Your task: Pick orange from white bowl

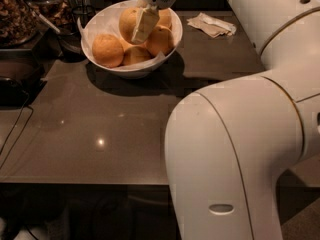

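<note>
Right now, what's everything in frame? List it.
white bowl: one, glossy white, back left of the table
oranges: about five, orange, one in the gripper, the rest piled in the bowl, some partly hidden
napkin: one, off-white, crumpled, on the table right of the bowl
jars: two, clear with brown contents, top left corner
table: one, dark grey, glossy
gripper: one, pale, over the bowl with an orange in its tip
arm: one, white, fills the right foreground
</note>
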